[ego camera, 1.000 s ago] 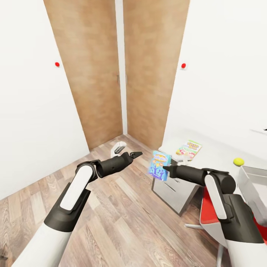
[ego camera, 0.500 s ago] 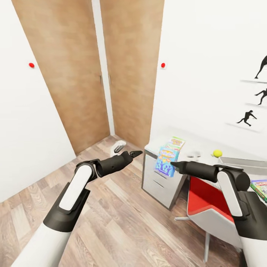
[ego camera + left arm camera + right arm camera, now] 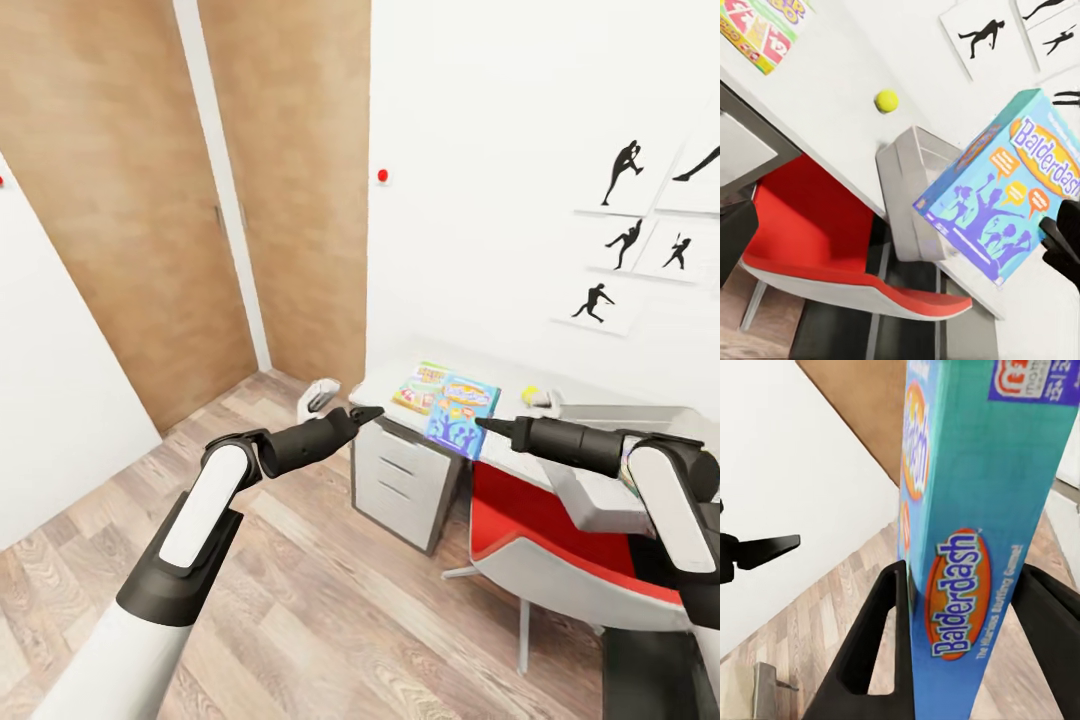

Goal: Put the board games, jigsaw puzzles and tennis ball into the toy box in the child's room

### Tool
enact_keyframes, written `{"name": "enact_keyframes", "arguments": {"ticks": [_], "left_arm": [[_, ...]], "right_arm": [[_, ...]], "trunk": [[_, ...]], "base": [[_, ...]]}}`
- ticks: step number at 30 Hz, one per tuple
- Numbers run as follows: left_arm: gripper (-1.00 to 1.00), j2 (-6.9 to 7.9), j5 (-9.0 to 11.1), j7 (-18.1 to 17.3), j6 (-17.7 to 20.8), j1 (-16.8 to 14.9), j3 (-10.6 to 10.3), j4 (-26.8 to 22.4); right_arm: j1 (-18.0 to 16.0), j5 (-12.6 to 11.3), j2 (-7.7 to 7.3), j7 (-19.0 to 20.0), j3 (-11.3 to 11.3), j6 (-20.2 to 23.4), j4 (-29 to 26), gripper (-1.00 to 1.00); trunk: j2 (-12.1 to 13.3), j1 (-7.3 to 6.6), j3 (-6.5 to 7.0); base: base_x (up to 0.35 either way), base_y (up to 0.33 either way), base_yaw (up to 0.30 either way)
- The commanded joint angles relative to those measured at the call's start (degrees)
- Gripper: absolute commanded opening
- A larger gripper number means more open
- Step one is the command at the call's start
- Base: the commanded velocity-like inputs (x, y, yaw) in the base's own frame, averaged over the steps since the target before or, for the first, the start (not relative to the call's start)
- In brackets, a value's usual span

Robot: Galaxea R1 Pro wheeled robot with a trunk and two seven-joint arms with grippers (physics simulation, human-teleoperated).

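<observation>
A wheeled robot carries a blue "Balderdash" board game (image 3: 462, 416) toward the toy box (image 3: 606, 478) in a child's room, the right gripper (image 3: 964, 641) pinching the box's narrow edge between its two fingers (image 3: 874, 652). In the head view the game hangs upright at about 4 o'clock from centre, over the near corner of the tabletop (image 3: 400, 372). A Skip-Bo game (image 3: 422, 387) lies flat just behind it, and the tennis ball (image 3: 886, 100) rests farther along, near the grey toy box at 3 o'clock. The left gripper (image 3: 362, 413) points forward at centre, carrying nothing; its fingers are spread. A red chair (image 3: 560, 555) stands tucked under the desk. To finish well, the arm likely needs to swing the game over the box's open top, keep it clear of the thin wall, and lower it before letting go.
</observation>
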Motion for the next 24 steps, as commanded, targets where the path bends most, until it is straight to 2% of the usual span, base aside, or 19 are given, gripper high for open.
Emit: {"name": "enact_keyframes", "arguments": {"ticks": [1, 2, 4, 8, 11, 24], "left_arm": [[1.0, -0.01, 0.61, 0.58, 0.08, -0.05, 0.02, -0.06], [1.0, -0.01, 0.61, 0.59, 0.05, -0.03, -0.01, -0.06], [1.0, -0.04, 0.61, 0.58, 0.02, -0.02, -0.06, -0.04], [1.0, -0.15, 0.61, 0.67, -0.07, -0.04, -0.12, 0.01], [1.0, -0.2, 0.6, 0.77, -0.06, -0.07, -0.14, 0.02], [1.0, -0.59, 0.61, 0.82, -0.02, -0.09, -0.14, -0.01]], "right_arm": [[-0.08, 0.37, -0.02, 0.56, -0.05, 0.23, 0.0, -1.0], [-0.72, -4.63, -1.54, 0.55, 0.15, 0.23, 0.0, -1.0], [-1.14, -9.39, -3.16, 0.53, 0.31, 0.23, 0.0, -1.0], [-1.75, -17.3, -6.63, 0.5, 0.73, 0.23, -0.04, -1.0], [-1.91, -19.31, -7.56, 0.51, 0.84, 0.23, -0.08, -1.0], [-1.9, -20.26, -8.0, 0.49, 0.89, 0.23, -0.09, -1.0]], "trunk": [[-0.12, 0.03, -0.12], [-0.12, 0.03, -0.12], [-0.12, 0.03, -0.12], [-0.12, 0.03, -0.12], [-0.12, 0.03, -0.12], [-0.12, 0.03, -0.12]], "base": [[0.0, 0.0, -0.285], [0.0, 0.0, -0.285], [0.0, 0.0, -0.285], [0.0, 0.0, -0.276], [0.0, 0.0, -0.242], [0.0, 0.0, -0.268]]}}
